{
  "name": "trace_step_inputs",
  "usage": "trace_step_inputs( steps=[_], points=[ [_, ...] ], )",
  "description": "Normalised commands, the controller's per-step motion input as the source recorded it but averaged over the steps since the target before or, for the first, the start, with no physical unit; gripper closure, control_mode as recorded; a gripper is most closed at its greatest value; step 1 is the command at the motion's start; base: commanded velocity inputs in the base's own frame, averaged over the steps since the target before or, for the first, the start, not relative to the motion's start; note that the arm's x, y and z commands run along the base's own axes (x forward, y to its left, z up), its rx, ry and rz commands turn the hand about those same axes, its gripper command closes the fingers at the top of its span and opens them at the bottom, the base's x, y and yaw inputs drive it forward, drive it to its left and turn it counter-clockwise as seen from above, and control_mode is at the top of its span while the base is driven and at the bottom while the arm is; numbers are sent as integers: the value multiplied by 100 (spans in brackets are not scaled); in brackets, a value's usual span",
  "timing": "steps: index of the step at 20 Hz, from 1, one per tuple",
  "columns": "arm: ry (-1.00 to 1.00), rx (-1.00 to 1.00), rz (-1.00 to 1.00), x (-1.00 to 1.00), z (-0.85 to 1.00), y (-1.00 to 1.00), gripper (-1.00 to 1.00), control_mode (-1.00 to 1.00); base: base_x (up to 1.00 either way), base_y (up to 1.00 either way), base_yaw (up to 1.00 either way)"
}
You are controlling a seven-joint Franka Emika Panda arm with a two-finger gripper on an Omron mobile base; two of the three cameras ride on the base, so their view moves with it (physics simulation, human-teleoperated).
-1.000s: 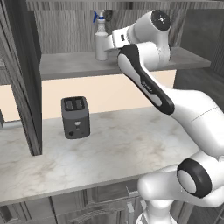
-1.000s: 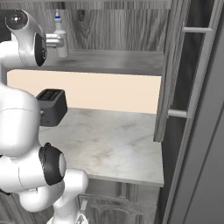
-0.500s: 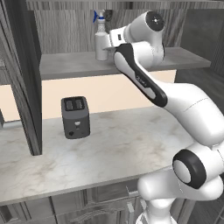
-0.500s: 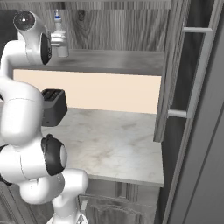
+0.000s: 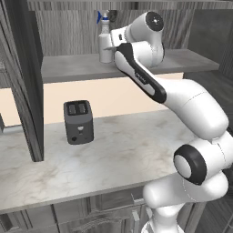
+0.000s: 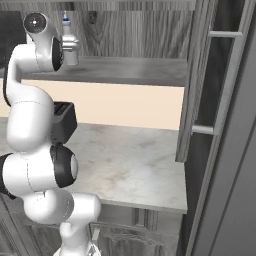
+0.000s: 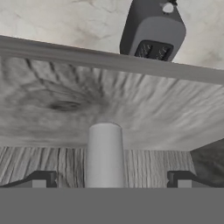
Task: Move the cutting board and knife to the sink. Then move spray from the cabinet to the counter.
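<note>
The arm has pushed deeper into the cabinet point(image 5: 136, 66), so the wide-open, empty pincer point(image 7: 107, 178) now straddles the spray point(image 7: 104, 153), ready to close. The smooth pale cylinder stands upright between the fingertips on the wood-grain shelf, with the boxy dark toaster point(image 7: 153, 28) on the marbled table point(image 5: 136, 150) below.

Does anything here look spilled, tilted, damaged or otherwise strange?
Nothing stands out. The spray stands upright on the cabinet shelf, between the fingers of the open end effector. The toaster sits upright on the counter, with no spill visible.
</note>
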Motion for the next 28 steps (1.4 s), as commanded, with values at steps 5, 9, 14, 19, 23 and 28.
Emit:
trace_step_inputs(
  steps=[5,9,14,19,23,28],
  points=[
    [0,0,0,28,0,5,-100,-100,0,0,0],
    [0,0,0,22,0,6,-100,-100,0,0,0],
    [0,0,0,18,-1,8,-100,-100,0,0,0],
    [0,0,0,13,-2,6,-100,-100,0,0,0],
    [0,-1,0,16,-5,7,-100,-100,0,0,0],
    [0,-1,0,18,-7,5,-100,-100,0,0,0]
  ],
)
